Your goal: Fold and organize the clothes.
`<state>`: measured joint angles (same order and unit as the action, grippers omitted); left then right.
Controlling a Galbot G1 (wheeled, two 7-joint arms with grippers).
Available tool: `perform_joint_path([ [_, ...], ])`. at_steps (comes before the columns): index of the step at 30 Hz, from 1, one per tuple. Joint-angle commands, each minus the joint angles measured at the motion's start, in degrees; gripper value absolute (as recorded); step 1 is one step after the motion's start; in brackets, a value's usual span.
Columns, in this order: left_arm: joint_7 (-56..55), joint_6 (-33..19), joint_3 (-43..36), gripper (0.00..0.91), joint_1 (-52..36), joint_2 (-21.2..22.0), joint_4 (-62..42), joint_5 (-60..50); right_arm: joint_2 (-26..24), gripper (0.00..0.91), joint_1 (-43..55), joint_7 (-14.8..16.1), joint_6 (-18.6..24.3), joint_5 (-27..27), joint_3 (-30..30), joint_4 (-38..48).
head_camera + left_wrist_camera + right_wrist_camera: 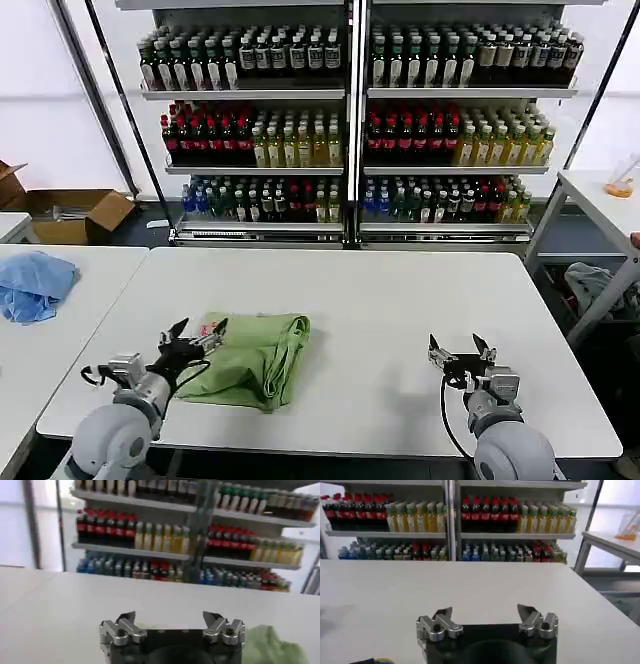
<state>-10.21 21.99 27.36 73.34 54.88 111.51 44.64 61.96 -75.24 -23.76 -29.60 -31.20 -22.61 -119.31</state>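
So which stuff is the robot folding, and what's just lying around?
For the job:
green shirt, bunched up on the white table
left gripper, open at the shirt's edge
right gripper, open over bare table

Just lying about:
blue cloth on the next table
cardboard box
bottle shelves

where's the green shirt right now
In the head view the shirt lies folded on the white table's near left part, beside the open left gripper.
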Motion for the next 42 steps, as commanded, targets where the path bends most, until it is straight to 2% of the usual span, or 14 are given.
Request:
perform_joint_path([
  [1, -0.2, 3.1, 4.5, 0.907, 0.8, 0.7, -3.3, 7.5, -0.3, 0.907, 0.1, -0.1, -0.1, -0.1, -0.1, 0.0],
  [8, 0.9, 3.1, 0.4, 0.907, -1.7, 2.7, -6.1, 8.4, -0.3, 0.907, -0.2, -0.2, -0.1, -0.1, -0.2, -0.2],
  [18, 2.4, 2.6, -0.6, 0.907, -1.9, 3.9, -9.8, 8.6, -0.6, 0.907, -0.3, -0.3, -0.2, -0.1, -0.2, -0.4],
  [30, 4.9, 3.3, 1.2, 0.897, -2.7, 5.8, -11.8, 19.3, -0.8, 0.907, -0.7, -0.5, -0.5, -0.2, -0.3, -1.4],
  [33, 5.6, 3.6, 1.8, 0.675, -3.2, 6.4, -13.4, 20.8, -1.0, 0.907, -1.1, -0.5, -0.5, -0.2, -0.6, -1.7],
  [34, 6.1, 3.4, 1.9, 0.484, -3.3, 6.6, -13.9, 21.0, -1.1, 0.907, -1.2, -0.5, -0.5, -0.2, -0.6, -1.8],
  [35, 6.4, 3.3, 2.1, 0.222, -3.5, 6.7, -14.7, 21.4, -1.2, 0.907, -1.3, -0.5, -0.5, -0.2, -0.7, -1.9],
  [36, 6.6, 3.3, 2.3, 0.060, -3.6, 6.9, -15.2, 21.7, -1.2, 0.907, -1.4, -0.5, -0.5, -0.3, -0.8, -2.0],
  [38, 7.1, 3.1, 2.7, 0.020, -3.7, 7.1, -16.1, 22.5, -1.3, 0.907, -1.5, -0.6, -0.5, -0.3, -0.9, -2.0],
  [42, 8.0, 3.0, 4.1, 0.020, -3.5, 7.9, -17.1, 25.7, -1.3, 0.907, -1.6, -0.6, -0.5, -0.3, -1.0, -2.1],
])
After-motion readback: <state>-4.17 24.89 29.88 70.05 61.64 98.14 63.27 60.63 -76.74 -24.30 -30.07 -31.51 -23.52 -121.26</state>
